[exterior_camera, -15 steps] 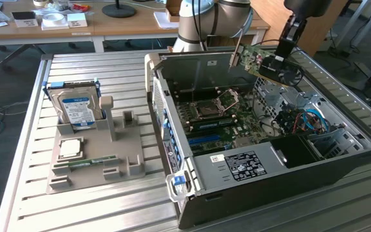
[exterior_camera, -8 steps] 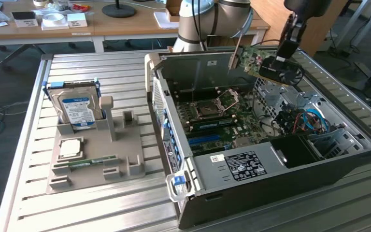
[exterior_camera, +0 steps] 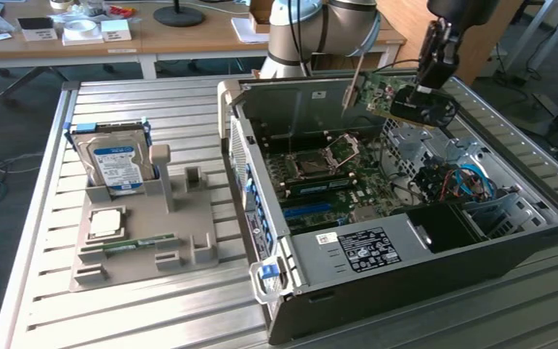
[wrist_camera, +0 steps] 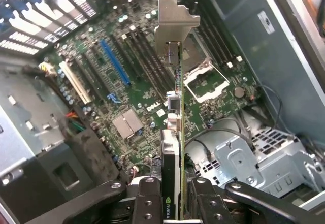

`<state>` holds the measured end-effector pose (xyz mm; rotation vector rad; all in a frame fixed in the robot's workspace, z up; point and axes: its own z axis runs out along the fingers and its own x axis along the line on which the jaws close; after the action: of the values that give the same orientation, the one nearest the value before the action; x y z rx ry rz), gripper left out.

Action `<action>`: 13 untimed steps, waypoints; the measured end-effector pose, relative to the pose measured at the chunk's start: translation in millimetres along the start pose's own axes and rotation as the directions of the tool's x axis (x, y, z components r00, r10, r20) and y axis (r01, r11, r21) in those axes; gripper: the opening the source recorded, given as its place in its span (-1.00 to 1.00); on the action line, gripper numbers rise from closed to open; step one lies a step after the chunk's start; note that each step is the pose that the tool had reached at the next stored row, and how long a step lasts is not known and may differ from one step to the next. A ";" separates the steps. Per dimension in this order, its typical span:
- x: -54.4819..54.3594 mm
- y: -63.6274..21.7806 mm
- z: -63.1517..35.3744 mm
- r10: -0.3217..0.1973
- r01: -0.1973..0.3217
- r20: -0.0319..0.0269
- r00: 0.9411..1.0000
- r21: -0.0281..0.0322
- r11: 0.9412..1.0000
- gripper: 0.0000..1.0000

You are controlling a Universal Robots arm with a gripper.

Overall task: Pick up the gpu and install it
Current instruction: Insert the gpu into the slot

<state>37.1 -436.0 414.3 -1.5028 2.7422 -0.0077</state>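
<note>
In the upper right of the exterior view, the end effector is clamped on the gpu, which hangs over the open computer case. The card's long axis runs from the grip toward frame left, above the motherboard. It is a thin green board with a black cooler and a pale bracket.

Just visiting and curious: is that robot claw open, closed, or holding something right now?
The gripper is closed on the gpu, above the open computer case.
</note>
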 end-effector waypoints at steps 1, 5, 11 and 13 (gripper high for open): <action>0.0 0.0 0.0 -0.017 0.017 -0.001 1.000 0.000 1.000 -0.47; 0.0 0.0 0.0 -0.078 0.078 -0.003 0.997 0.002 0.997 -0.47; 0.0 0.0 0.1 -0.166 0.166 -0.006 0.986 0.003 0.986 -0.47; 0.0 0.0 0.1 -0.194 0.194 -0.007 0.981 0.003 0.981 -0.47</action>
<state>37.1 -436.0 414.3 -1.7652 2.5864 -0.0196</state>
